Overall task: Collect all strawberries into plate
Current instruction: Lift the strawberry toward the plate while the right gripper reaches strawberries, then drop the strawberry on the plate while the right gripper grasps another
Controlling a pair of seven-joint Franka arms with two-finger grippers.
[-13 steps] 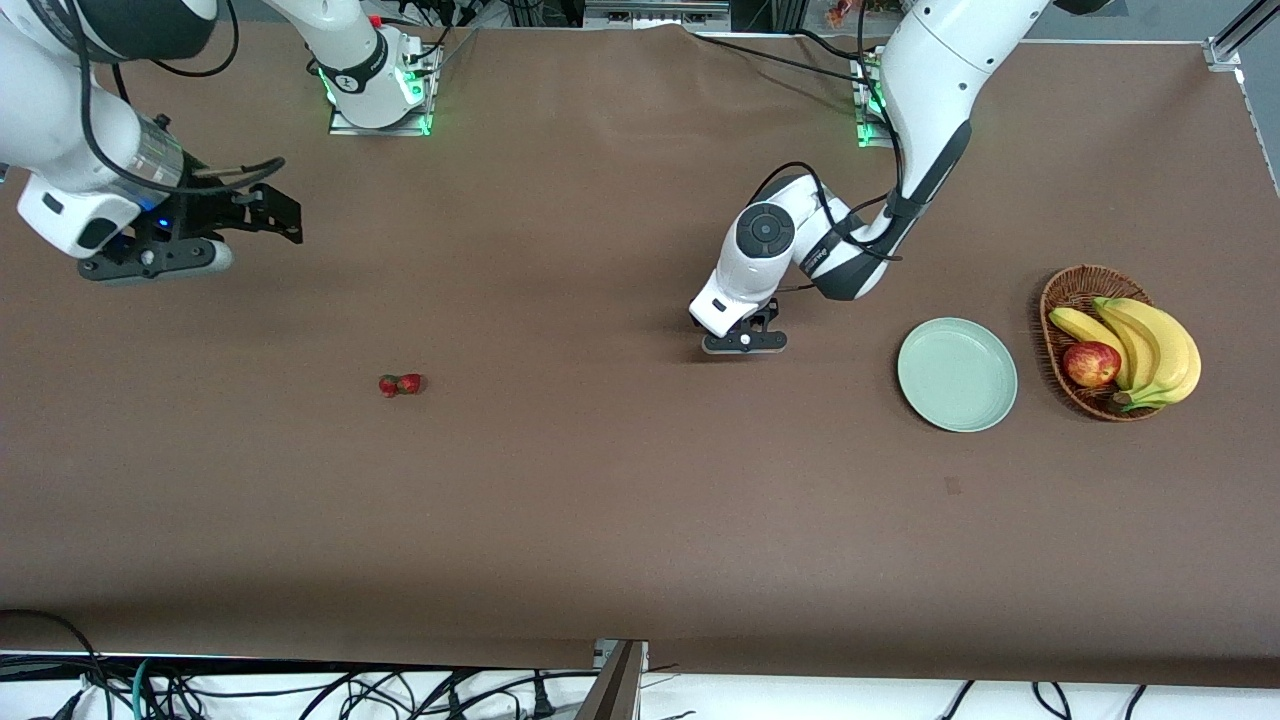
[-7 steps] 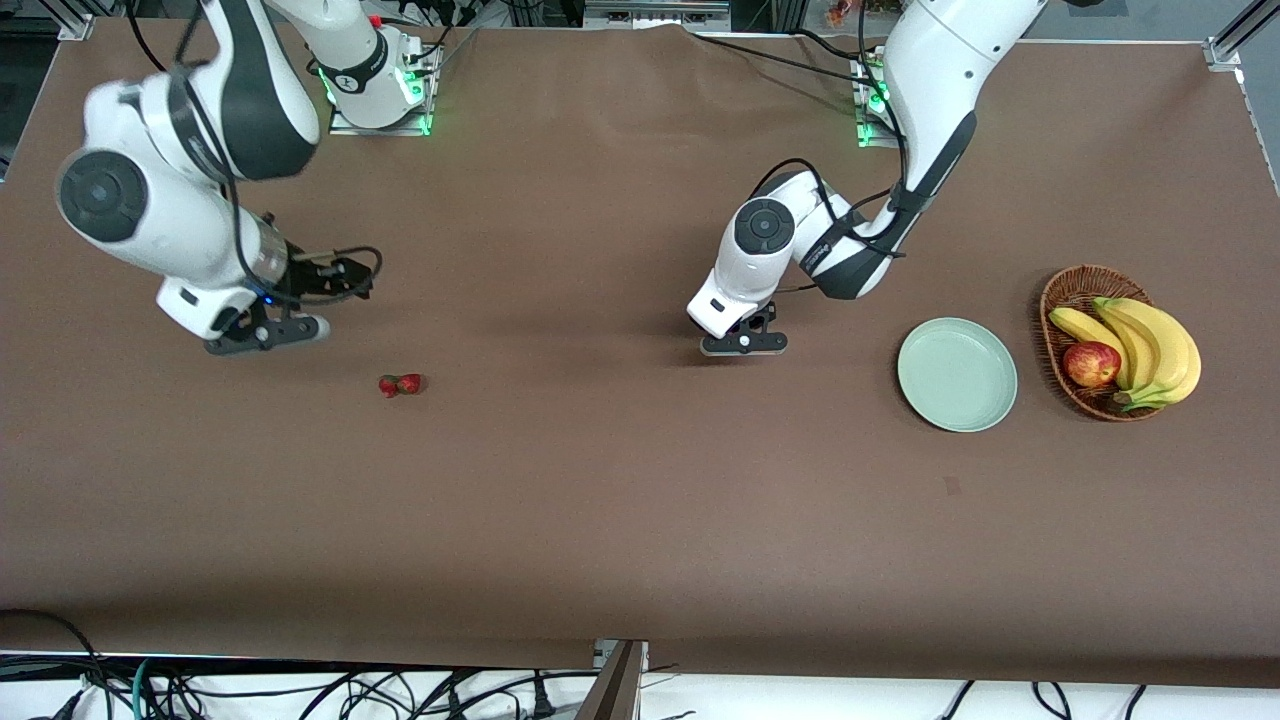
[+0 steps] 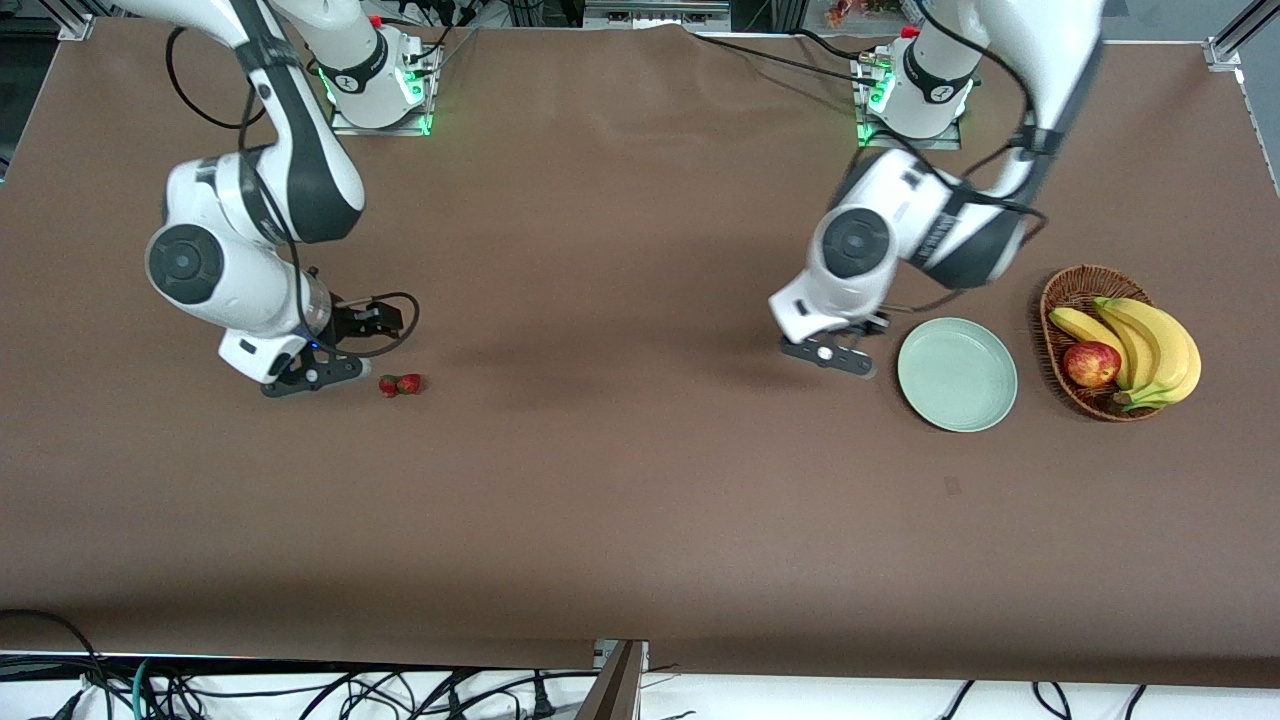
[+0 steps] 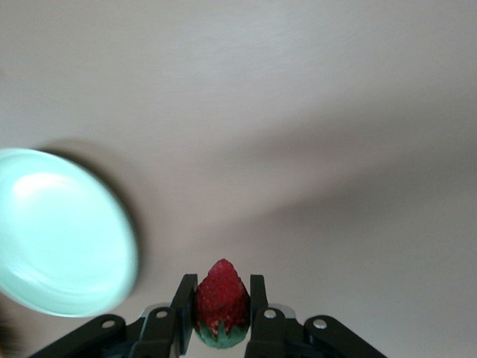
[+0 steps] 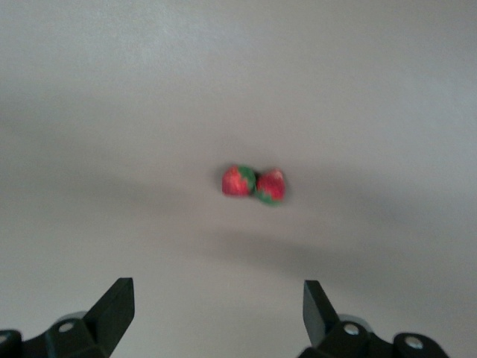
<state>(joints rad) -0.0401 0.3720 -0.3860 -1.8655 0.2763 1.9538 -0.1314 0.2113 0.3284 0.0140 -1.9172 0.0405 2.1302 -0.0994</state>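
My left gripper is shut on a strawberry, red with a green cap, and hangs over the brown table just beside the plate. The pale mint-green plate also shows in the left wrist view. Two more strawberries lie touching each other on the table toward the right arm's end; they also show in the right wrist view. My right gripper is open and empty, still well above the table near that pair.
A brown wicker basket with bananas and a red apple stands beside the plate at the left arm's end. Brown cloth covers the table.
My left gripper has moved with its strawberry toward the plate. My right arm has swung in and come down toward the two strawberries on the table.
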